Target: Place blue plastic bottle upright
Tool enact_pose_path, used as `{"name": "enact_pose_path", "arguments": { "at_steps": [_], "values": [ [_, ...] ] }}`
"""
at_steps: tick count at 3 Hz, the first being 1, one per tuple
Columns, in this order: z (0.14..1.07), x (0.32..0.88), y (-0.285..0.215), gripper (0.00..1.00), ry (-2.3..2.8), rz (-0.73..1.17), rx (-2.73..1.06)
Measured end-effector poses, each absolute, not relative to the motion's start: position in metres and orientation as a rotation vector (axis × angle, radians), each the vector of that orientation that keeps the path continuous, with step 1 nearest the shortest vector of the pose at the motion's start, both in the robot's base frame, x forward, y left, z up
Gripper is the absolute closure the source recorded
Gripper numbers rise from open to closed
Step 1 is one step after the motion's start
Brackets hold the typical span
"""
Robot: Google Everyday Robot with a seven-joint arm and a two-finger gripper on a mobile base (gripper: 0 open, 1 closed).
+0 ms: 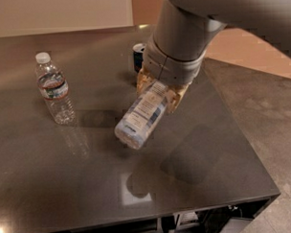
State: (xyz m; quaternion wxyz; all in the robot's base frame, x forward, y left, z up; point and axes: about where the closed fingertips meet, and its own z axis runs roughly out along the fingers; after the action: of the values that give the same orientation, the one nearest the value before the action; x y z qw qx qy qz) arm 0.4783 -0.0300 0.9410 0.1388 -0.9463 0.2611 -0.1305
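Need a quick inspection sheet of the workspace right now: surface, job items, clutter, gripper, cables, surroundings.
Surface: dark table, glossy, showing reflections.
Job's things: blue plastic bottle, tilted, not upright, apparently held above the table.
Clutter: water bottle upright at the left; drink can at the back, partly behind the arm.
Gripper: gripper over the table's middle, shut on the blue plastic bottle's upper end.
Cables: nothing seen.
Surroundings: floor to the right; pale wall behind.

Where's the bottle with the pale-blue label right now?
Mid-view, the blue plastic bottle is held tilted above the table in the pincer, right of the standing water bottle, in front of the drink can.
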Motion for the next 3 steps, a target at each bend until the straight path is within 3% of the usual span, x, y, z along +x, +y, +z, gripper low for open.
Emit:
{"name": "enact_pose_path", "arguments": {
  "at_steps": [3],
  "values": [
    [0.928,0.495,0.008,1.0,0.024,-0.625,-2.79]
  ]
}}
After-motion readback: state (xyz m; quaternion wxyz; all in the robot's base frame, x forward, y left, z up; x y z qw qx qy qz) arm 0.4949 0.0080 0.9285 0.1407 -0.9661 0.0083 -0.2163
